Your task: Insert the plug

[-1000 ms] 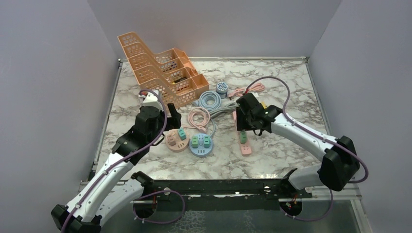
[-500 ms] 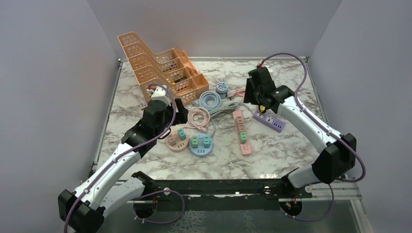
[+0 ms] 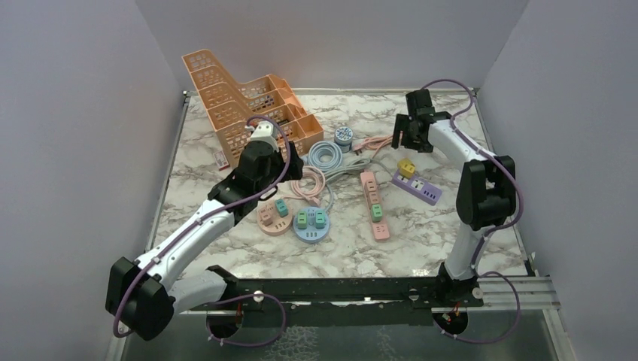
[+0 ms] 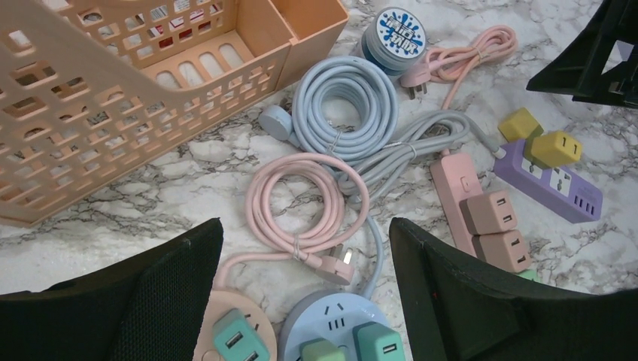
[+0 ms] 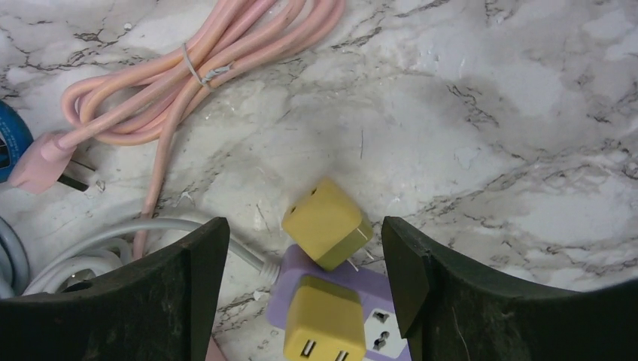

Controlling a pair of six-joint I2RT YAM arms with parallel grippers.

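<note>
In the top view, the right gripper (image 3: 412, 137) hangs near the upper right of the table. Over the last second it has pulled back from the pink power strip (image 3: 374, 204) at mid-frame. That uncovers the purple power strip (image 3: 420, 188), with the yellow plug (image 3: 407, 166) at its upper end. The left gripper (image 3: 290, 170) has crept up toward the coiled cables.

In the left wrist view, the left gripper (image 4: 302, 226) is spread wide and carries nothing. The pink cable coil (image 4: 308, 197) lies below it, and the purple strip is at the right edge.

In the right wrist view, the right gripper (image 5: 302, 226) is also wide apart and empty. The yellow plug (image 5: 326, 223) leans tilted, its prongs resting at the end of the purple power strip (image 5: 380, 302). A second yellow plug (image 5: 323, 321) sits square at the bottom. The tilted plug appears let go but not pushed home, so it probably needs gripping again and pressing down.
</note>
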